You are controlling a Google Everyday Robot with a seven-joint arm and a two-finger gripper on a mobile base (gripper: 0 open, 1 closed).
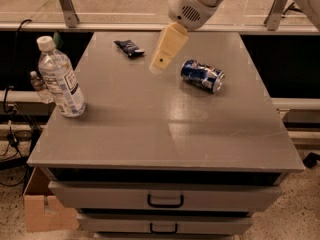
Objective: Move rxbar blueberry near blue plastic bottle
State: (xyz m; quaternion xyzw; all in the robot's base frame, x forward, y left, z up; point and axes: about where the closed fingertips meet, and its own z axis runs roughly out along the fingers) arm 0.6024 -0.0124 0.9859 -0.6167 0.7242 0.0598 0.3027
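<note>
The rxbar blueberry (129, 47) is a small dark navy wrapper lying flat near the far left of the grey table top (150, 119). The blue plastic bottle (61, 77) stands upright at the table's left edge, clear with a white cap and a white-and-blue label. My gripper (158, 66) hangs above the table at the far middle, its cream fingers pointing down and left. It is to the right of the rxbar and a little nearer, apart from it, with nothing seen in it.
A blue soda can (202, 75) lies on its side right of the gripper. A tiny clear bottle (39, 87) sits behind the big bottle, off the table's left edge. Drawers (165, 200) front the table. A cardboard box (42, 209) sits on the floor at left.
</note>
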